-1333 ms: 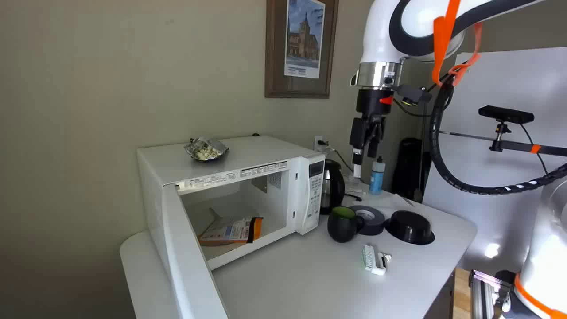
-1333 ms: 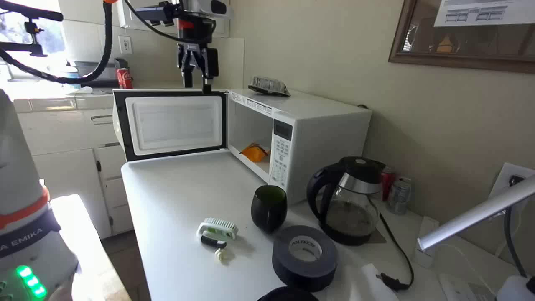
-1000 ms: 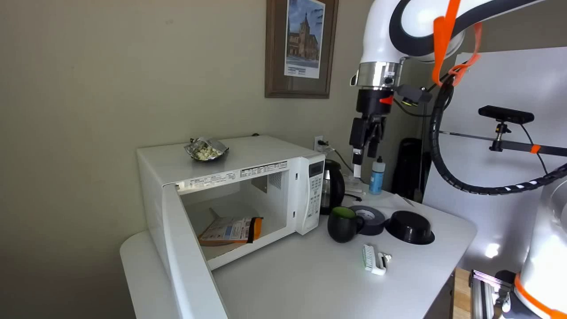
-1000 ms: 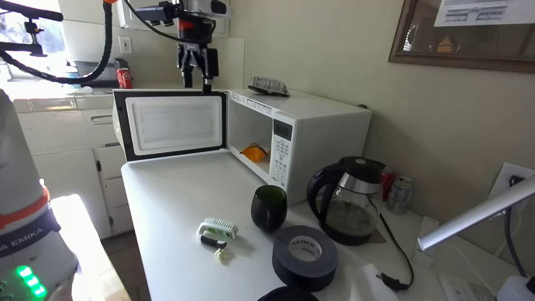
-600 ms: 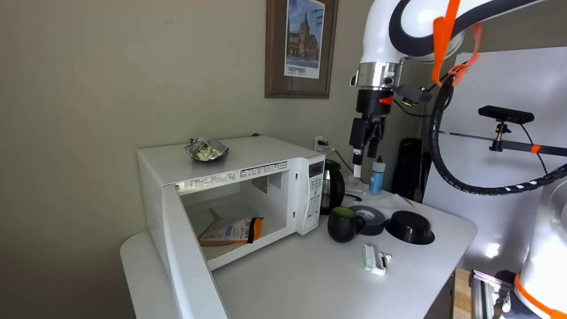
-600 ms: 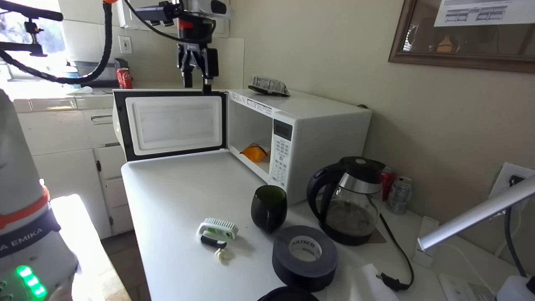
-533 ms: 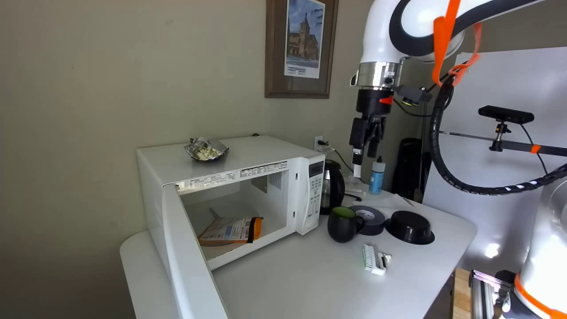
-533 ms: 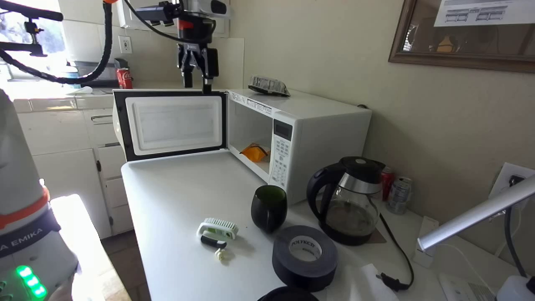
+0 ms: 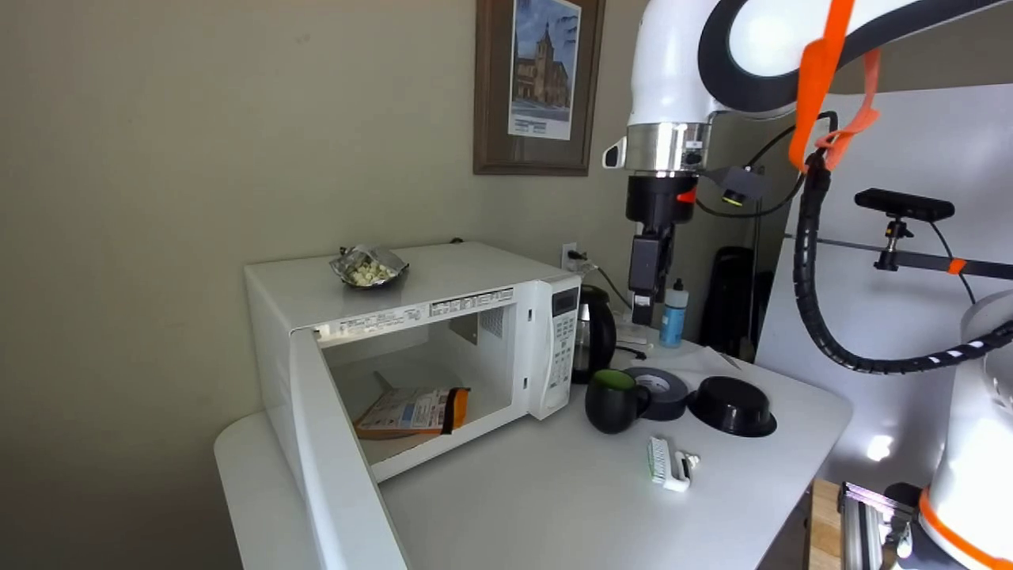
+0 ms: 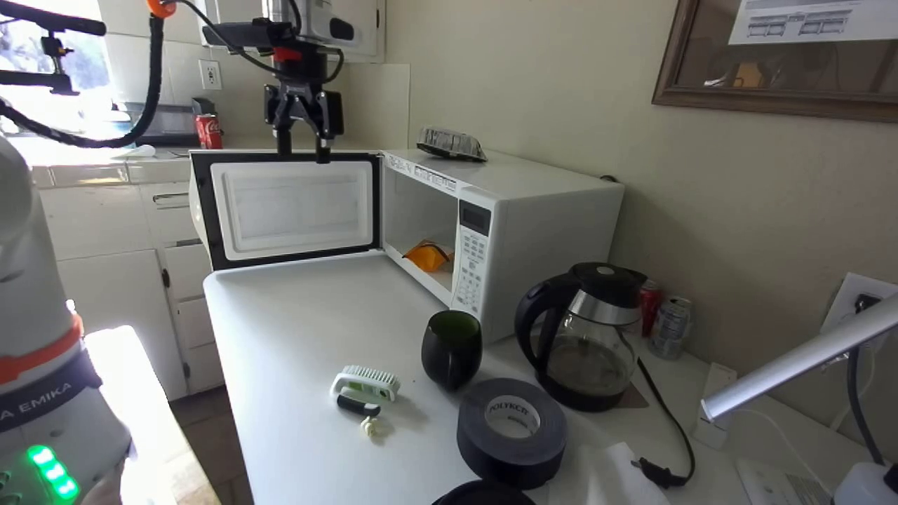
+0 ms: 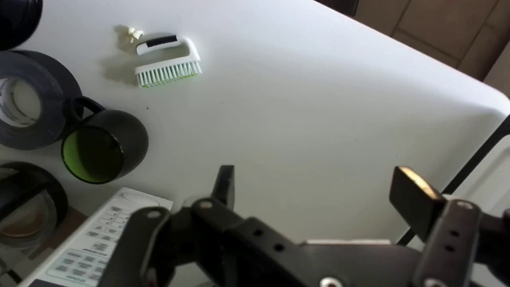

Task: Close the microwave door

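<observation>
The white microwave stands on the table; it also shows in an exterior view. Its door stands wide open, its pale inner panel with black rim facing the table; in an exterior view the door shows nearly edge-on. In the wrist view, part of the door shows at the right edge. My gripper points down, open and empty, high above the table in front of the microwave; it also shows in an exterior view. In the wrist view the gripper's fingers are wide apart with only the table between them.
On the table are a dark mug, a tape roll, a brush, a kettle and a black bowl. An orange-edged packet lies inside the microwave. An opened foil bag sits on top.
The arm stayed still until half a second ago. Since then the gripper has turned a little and moved left and slightly down in an exterior view. The door has not moved.
</observation>
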